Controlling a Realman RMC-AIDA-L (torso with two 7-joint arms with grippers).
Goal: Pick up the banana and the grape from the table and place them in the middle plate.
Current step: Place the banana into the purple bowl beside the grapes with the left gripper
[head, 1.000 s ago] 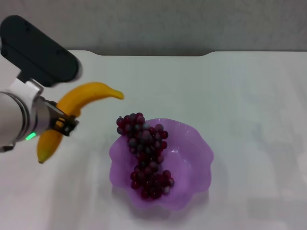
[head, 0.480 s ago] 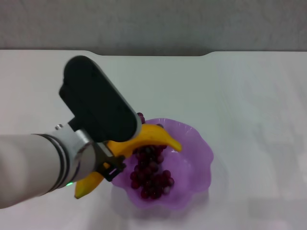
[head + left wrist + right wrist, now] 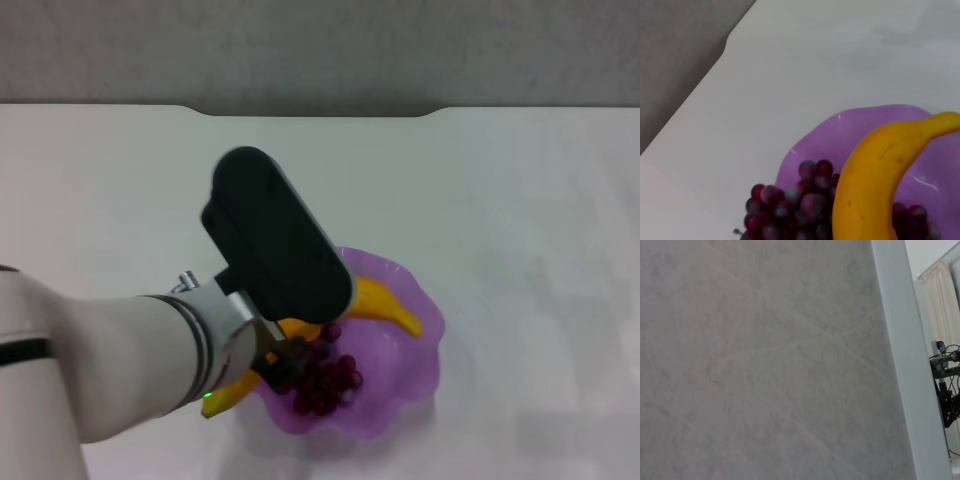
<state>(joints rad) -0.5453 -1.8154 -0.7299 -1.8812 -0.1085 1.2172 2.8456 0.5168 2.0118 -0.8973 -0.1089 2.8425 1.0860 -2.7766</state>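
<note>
Item: the banana [image 3: 385, 305], yellow-orange. It was held above the middle plate [image 3: 420, 350] at lower centre of the head frame. One end projected toward the plate's right rim; the other end showed below the arm at the plate's left edge. In the left wrist view the banana [image 3: 875, 185] curved across the plate [image 3: 850, 127], directly over the grapes.

Item: the grape [image 3: 325, 375], a dark red-purple bunch. It lay inside the plate, left of its centre, partly hidden by the arm.

Item: the left gripper [image 3: 285, 355], lower centre of the head frame. It gripped the banana about mid-length; the fingers themselves were mostly hidden, but they stood about half open, around the banana. The right gripper appeared in no view of the table; its wrist camera faced a plain wall.

Step in hand, judged: setting the banana into the plate. Advised: lower until it rests beside or on the bunch, keep both ends inside the scalloped rim, release only once supported, then lift straight up.

Container: one plate on the table [image 3: 520, 200], holding the grapes; the banana not yet released.
</note>
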